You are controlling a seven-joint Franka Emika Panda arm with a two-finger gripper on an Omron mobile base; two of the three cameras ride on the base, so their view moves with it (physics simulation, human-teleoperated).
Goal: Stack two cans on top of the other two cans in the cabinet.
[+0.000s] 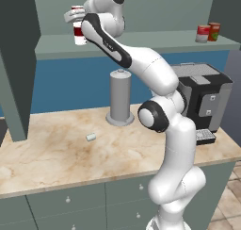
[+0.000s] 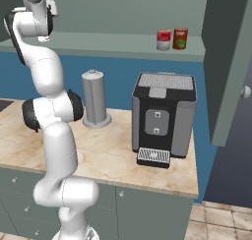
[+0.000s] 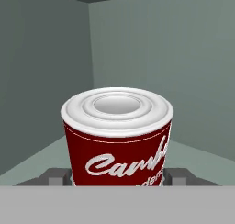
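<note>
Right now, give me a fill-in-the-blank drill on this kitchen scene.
The soup can sits between the gripper's two ___.
The red can and the orange can stand side by side on the ___.
The grey cylinder stands on the ___, beside the coffee machine.
Missing: fingers; shelf; counter.
</note>
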